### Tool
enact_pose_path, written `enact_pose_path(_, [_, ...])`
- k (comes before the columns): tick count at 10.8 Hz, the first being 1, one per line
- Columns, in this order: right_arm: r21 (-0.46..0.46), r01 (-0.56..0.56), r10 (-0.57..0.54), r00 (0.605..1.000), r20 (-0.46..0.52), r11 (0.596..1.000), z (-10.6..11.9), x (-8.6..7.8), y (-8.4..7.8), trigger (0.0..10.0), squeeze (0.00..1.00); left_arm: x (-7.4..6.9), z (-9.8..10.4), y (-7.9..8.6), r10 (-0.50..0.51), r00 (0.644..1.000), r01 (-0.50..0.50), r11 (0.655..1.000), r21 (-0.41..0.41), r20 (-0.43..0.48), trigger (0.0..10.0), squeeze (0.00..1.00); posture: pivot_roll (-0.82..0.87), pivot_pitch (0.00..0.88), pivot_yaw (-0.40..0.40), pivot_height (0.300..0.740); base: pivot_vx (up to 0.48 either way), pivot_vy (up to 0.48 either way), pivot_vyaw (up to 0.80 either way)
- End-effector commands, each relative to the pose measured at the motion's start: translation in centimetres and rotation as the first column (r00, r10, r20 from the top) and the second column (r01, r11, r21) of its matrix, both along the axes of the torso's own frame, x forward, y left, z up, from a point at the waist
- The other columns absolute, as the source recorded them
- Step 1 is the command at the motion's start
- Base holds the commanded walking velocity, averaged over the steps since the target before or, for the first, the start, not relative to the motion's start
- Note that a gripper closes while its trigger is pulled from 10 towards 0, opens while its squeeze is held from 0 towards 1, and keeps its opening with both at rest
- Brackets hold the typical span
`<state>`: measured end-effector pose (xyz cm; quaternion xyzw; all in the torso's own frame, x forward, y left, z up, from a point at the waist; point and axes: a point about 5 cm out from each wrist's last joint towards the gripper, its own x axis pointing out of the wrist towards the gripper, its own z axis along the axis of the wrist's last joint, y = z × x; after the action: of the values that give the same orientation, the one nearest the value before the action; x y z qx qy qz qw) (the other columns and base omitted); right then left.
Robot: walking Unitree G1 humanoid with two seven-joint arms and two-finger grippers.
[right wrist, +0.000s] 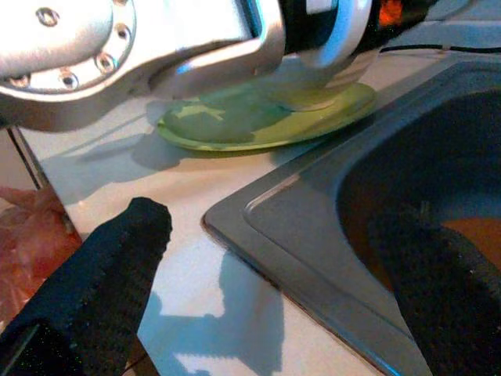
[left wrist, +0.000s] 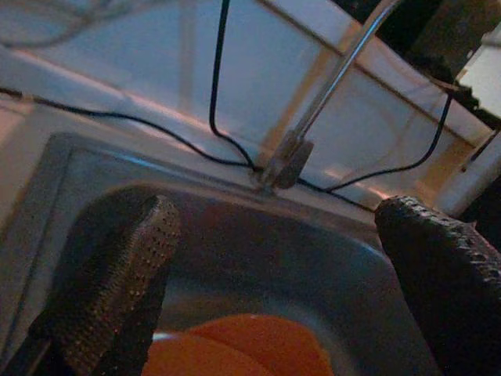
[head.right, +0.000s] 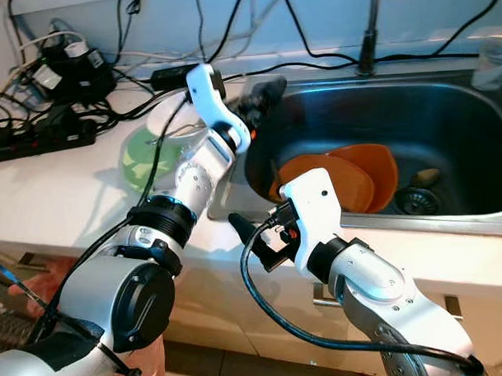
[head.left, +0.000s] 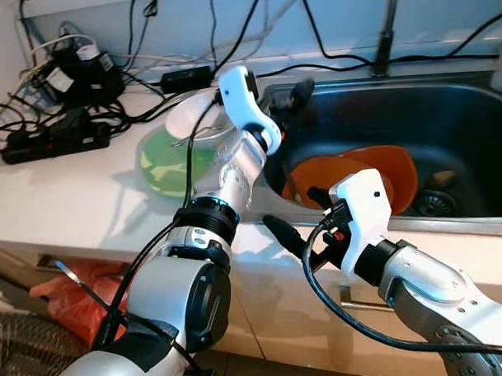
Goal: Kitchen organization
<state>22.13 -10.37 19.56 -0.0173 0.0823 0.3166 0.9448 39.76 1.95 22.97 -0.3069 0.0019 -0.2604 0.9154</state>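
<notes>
Two orange plates [head.left: 374,171] lie in the sink [head.left: 471,106]. Our left gripper [head.left: 293,100] hangs over its 10 o'clock corner, wide open and empty; our right gripper [right wrist: 274,274], also open and empty, waits near the front rim. We judge the next move is to lower and grasp a plate.

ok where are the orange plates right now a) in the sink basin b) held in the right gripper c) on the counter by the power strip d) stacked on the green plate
a, the orange plates lie inside the steel sink; the green plate sits on the counter, and both grippers are open and hold nothing.
</notes>
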Motion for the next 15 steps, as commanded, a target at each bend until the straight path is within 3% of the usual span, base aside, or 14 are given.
enact_pose_path(1, [0.011, -0.031, 0.031, 0.999, 0.019, 0.999, 0.3, 0.1, 0.5, 10.0, 0.0, -1.0, 1.1, -2.6, -0.044, 0.999, 0.044, 0.999, -0.027, 0.027, 10.0, 1.0, -0.31, 0.0, 0.154, 0.74, 0.0, 0.0, 0.0])
enact_pose_path(3, [0.009, -0.029, 0.028, 0.999, 0.024, 1.0, 0.2, 0.4, 0.6, 10.0, 0.0, -0.6, 1.9, 0.0, 0.071, 0.992, -0.075, 0.997, 0.036, 0.105, 10.0, 1.0, -0.27, 0.0, 0.14, 0.74, 0.0, 0.0, 0.0])
enact_pose_path(4, [0.004, -0.019, 0.019, 0.999, 0.035, 1.0, 0.1, 0.7, 0.6, 10.0, 0.0, -0.5, 1.7, 1.6, 0.127, 0.985, -0.135, 0.989, 0.064, 0.12, 10.0, 0.0, -0.24, 0.0, 0.129, 0.74, 0.0, 0.0, 0.0])
enact_pose_path(5, [0.0, -0.013, 0.013, 0.999, 0.049, 1.0, 0.1, 1.0, 0.7, 10.0, 0.0, -0.6, 1.6, 2.6, 0.163, 0.977, -0.175, 0.981, 0.084, 0.135, 10.0, 0.0, -0.23, 0.0, 0.124, 0.74, 0.0, 0.0, 0.0])
enact_pose_path(7, [0.022, -0.026, 0.025, 0.997, 0.071, 0.999, 0.2, 2.0, 1.1, 10.0, 0.0, -1.6, 2.2, 7.1, 0.334, 0.907, -0.378, 0.914, 0.146, 0.255, 10.0, 0.0, -0.14, 0.0, 0.086, 0.74, 0.0, 0.0, 0.0])
enact_pose_path(11, [0.028, -0.127, 0.125, 0.989, 0.082, 0.991, 0.0, 3.6, 2.6, 10.0, 0.0, -3.0, 1.4, 10.5, 0.501, 0.829, -0.547, 0.819, 0.171, 0.249, 10.0, 0.0, 0.01, 0.0, -0.01, 0.74, 0.0, 0.0, 0.0])
enact_pose_path(13, [0.016, -0.156, 0.154, 0.984, 0.094, 0.988, 0.0, 4.4, 3.3, 10.0, 0.0, -3.9, 1.7, 12.6, 0.57, 0.78, -0.617, 0.769, 0.167, 0.259, 10.0, 0.0, 0.02, 0.0, -0.029, 0.74, 0.0, 0.0, 0.0])
enact_pose_path(15, [0.014, -0.142, 0.14, 0.985, 0.099, 0.99, -0.2, 4.5, 3.0, 10.0, 0.0, -4.2, 1.1, 14.1, 0.628, 0.744, -0.666, 0.721, 0.191, 0.229, 10.0, 0.0, 0.01, 0.0, -0.012, 0.74, 0.0, 0.0, 0.0])
